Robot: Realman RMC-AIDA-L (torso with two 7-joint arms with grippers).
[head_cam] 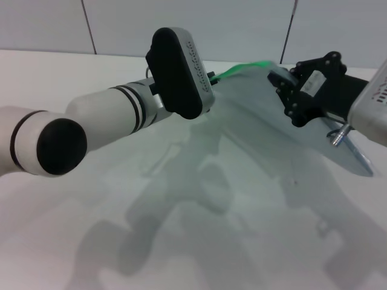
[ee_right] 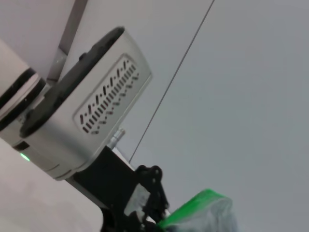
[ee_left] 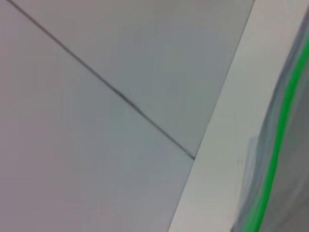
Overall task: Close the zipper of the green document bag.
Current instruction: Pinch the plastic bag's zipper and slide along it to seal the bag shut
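Clearly both end effectors grip the bag (head_cam: 284, 130) at twelve o'clock: left end effector (head_cam: 213, 77) pinching the zipper (head_cam: 242, 68), right end effector (head_cam: 283, 81) pinching the bag's edge; slack could jam the slider

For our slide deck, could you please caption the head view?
Both grippers, left gripper and right gripper, meet at the green document bag's raised zipper edge.

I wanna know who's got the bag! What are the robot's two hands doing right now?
Left gripper: at the green document bag, beside the zipper; holding it.
Right gripper: at the bag's raised far edge; holding it.
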